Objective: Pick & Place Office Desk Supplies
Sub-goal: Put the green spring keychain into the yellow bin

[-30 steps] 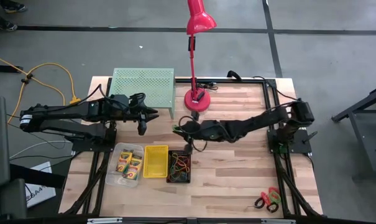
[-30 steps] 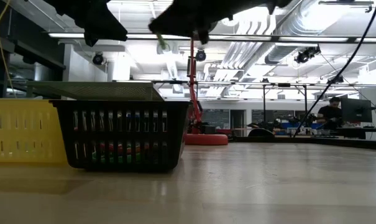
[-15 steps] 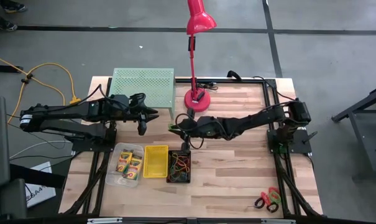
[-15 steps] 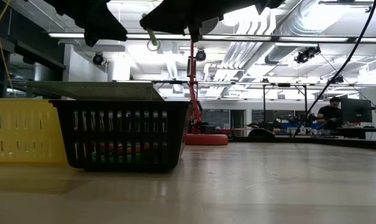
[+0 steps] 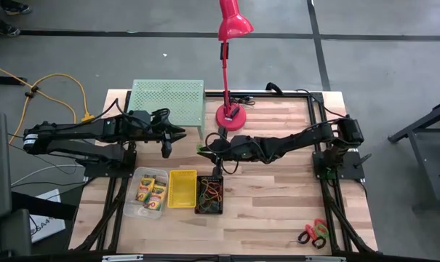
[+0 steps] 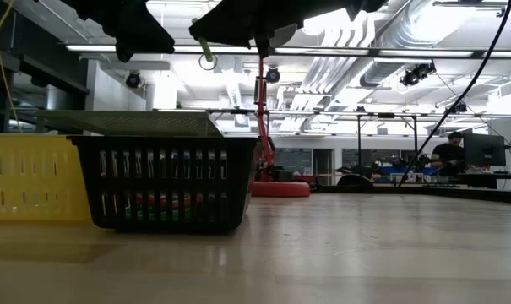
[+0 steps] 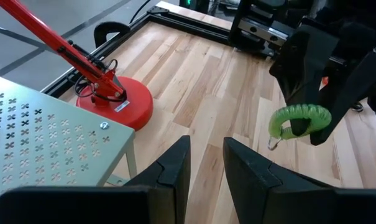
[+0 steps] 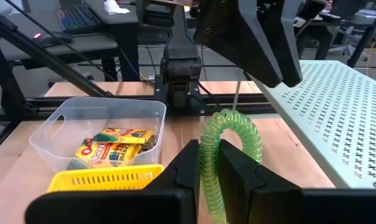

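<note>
My right gripper (image 5: 202,150) hovers mid-table, shut on a small green coil loop (image 8: 232,138), which also shows in the left wrist view (image 7: 298,119) and in the low view (image 6: 206,56). My left gripper (image 7: 206,165) waits open beside the green rack (image 5: 167,102), with nothing between its fingers. Near the front stand a clear bin (image 5: 136,207) with crayon boxes (image 5: 152,191), a yellow bin (image 5: 182,188) and a black mesh bin (image 5: 210,195) with coloured loops in it. Coloured coil loops lie flat at the near right. My right gripper pinches one side of the green loop's coil (image 8: 207,163) between its two fingers (image 8: 181,177). The fingers come roughly level from the table's right. The loop is lifted clear of the table, and most of its ring sticks out past the fingertips.
A tall red lamp stands on its round base (image 5: 229,116) at the far middle, close behind my right gripper. The rack takes up the far left. Bare wood (image 5: 278,196) stretches to the right of the bins.
</note>
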### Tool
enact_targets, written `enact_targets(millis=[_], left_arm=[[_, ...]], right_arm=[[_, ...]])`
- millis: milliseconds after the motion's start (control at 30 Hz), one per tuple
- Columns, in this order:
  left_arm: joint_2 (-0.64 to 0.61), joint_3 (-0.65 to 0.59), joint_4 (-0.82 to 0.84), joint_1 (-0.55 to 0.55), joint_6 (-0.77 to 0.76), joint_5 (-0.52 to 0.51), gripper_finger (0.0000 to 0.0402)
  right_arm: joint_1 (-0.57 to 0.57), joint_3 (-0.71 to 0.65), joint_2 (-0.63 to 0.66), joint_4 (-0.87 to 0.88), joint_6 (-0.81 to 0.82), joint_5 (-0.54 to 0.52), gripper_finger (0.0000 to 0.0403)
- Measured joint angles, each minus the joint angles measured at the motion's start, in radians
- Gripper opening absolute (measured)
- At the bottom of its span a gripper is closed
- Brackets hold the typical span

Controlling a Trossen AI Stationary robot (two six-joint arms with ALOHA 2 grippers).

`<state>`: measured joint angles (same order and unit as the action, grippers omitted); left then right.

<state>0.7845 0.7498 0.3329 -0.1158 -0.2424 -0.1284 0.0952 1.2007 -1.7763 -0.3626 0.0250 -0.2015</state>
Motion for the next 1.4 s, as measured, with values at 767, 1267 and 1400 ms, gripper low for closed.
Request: enact_targets(millis=[767, 1267, 1400], left_arm=[[0.054, 0.001, -0.109, 0.109, 0.403, 0.204, 0.009], [0.141, 0.0, -0.232, 0.121, 0.522, 0.203, 0.009], [0.158, 0.0, -0.236, 0.128, 0.542, 0.205, 0.009]], right_arm=[[0.002, -0.001, 0.002, -0.017, 0.008, 0.166, 0.0034], [0.001, -0.001, 0.002, -0.037, 0.008, 0.201, 0.0034], [0.001, -0.001, 0.002, -0.037, 0.008, 0.208, 0.0034]])
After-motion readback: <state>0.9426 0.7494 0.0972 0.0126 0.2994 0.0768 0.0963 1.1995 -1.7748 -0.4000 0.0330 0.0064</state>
